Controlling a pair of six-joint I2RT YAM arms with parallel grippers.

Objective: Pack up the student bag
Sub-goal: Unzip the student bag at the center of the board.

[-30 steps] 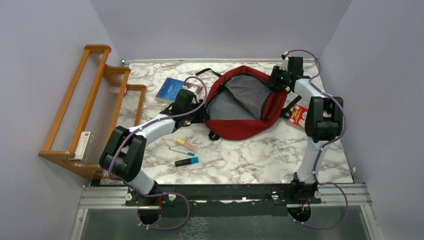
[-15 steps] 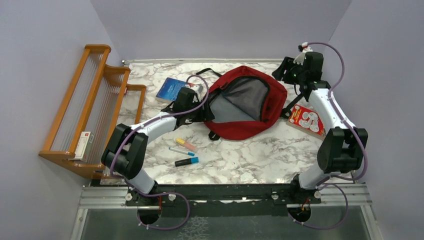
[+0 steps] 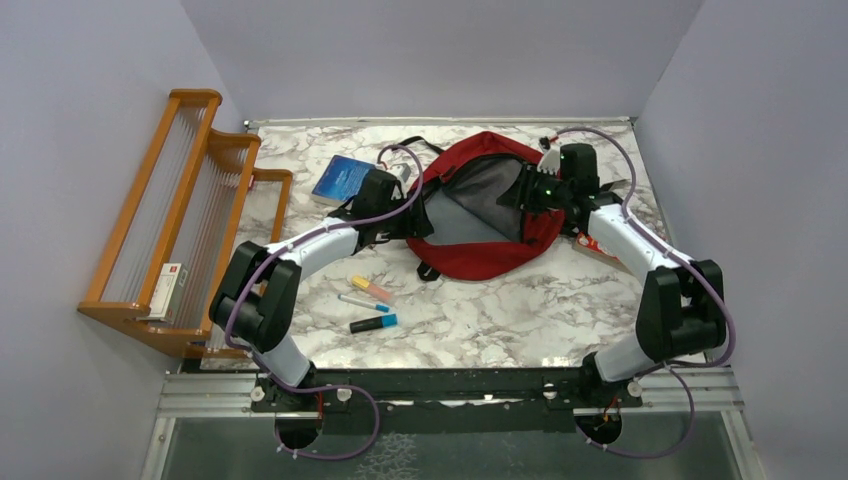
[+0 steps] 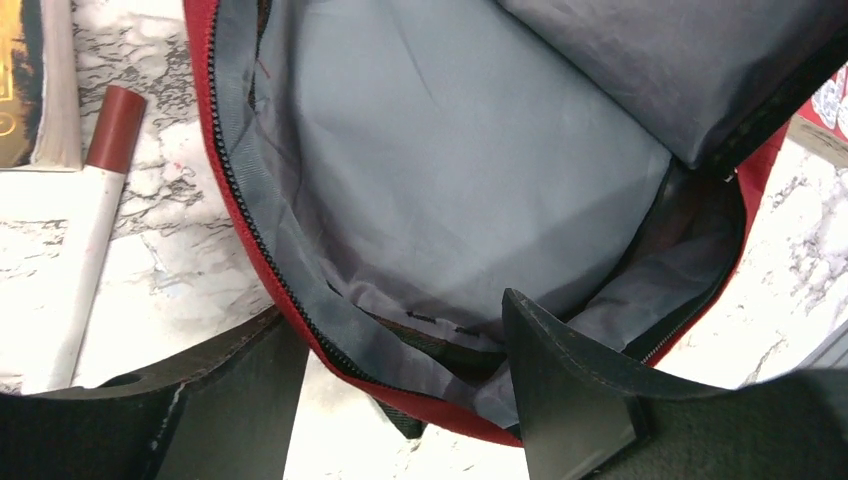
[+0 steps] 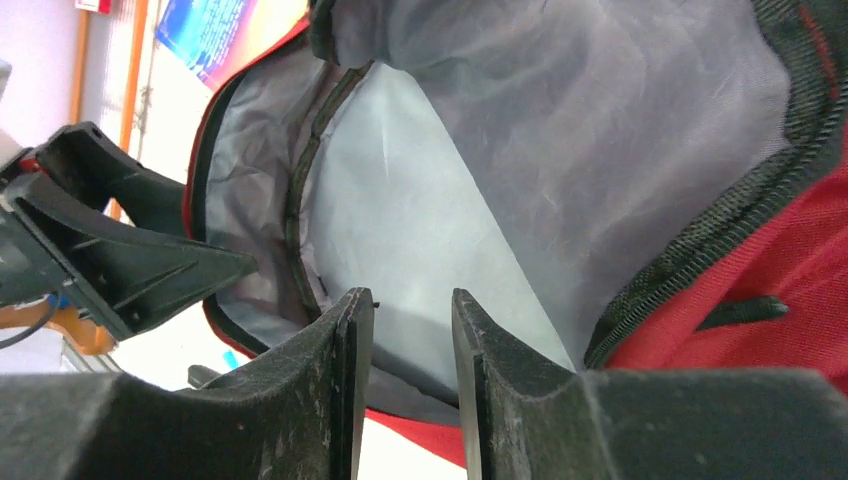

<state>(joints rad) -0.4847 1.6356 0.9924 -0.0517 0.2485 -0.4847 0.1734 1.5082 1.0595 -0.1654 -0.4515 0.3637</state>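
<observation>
Red student bag (image 3: 480, 262) lies unzipped on the far middle of the tabletop (image 3: 500, 310), grey lining exposed. The left tool (image 4: 390, 320) stands wide astride the bag's left rim. The right tool (image 5: 412, 300) sits at the opposite rim, jaws narrowly apart, gripping nothing.

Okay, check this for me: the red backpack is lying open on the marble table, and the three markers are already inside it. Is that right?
Not quite. The student bag does lie open on the marble table, but the three markers are not inside it. They lie on the table, outside the bag, toward its near left. The top external view shows this.
</observation>
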